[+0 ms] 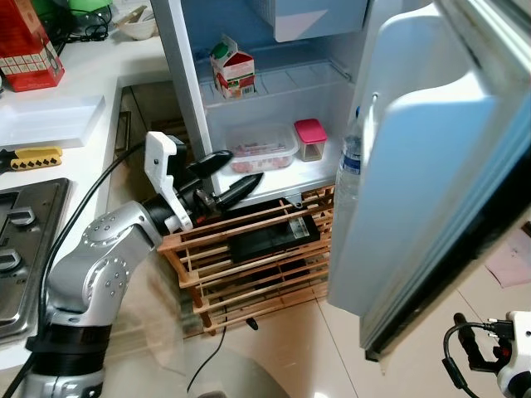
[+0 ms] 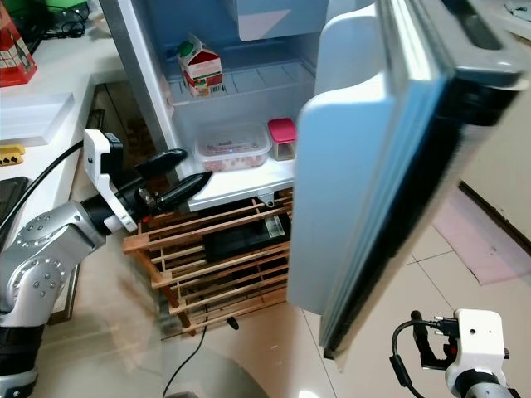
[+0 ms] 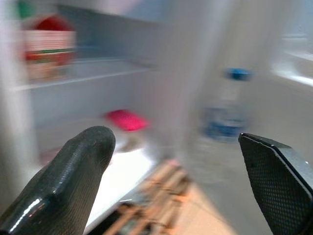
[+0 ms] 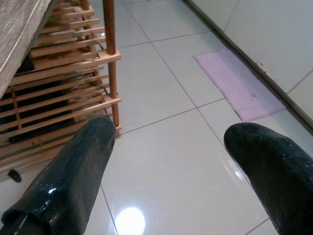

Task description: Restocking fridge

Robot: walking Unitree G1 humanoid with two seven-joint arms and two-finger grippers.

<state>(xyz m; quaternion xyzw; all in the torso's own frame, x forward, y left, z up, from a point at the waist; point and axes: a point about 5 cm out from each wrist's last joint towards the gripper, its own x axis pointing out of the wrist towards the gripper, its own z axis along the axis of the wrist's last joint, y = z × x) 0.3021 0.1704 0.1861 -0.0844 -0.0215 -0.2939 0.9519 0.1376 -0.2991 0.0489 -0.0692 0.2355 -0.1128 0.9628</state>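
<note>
The fridge stands open, its door (image 1: 431, 182) swung out on the right. A red and white carton (image 1: 232, 68) sits on the upper shelf. On the lower shelf are a clear food box (image 1: 262, 148) and a small pink-lidded tub (image 1: 311, 138). A water bottle (image 1: 352, 159) stands in the door. My left gripper (image 1: 241, 167) is open and empty, just in front of the lower shelf's front edge, pointing past the pink-lidded tub toward the door. Low at the right, my right gripper (image 4: 168, 132) hangs open over the floor tiles, holding nothing.
A wooden slatted rack (image 1: 249, 261) with a black device on it sits under the fridge. On my left the counter (image 1: 99, 75) holds a stove (image 1: 17, 249), a white tray (image 1: 50, 120) and a red box (image 1: 29, 50). A pink mat (image 4: 239, 85) lies on the floor.
</note>
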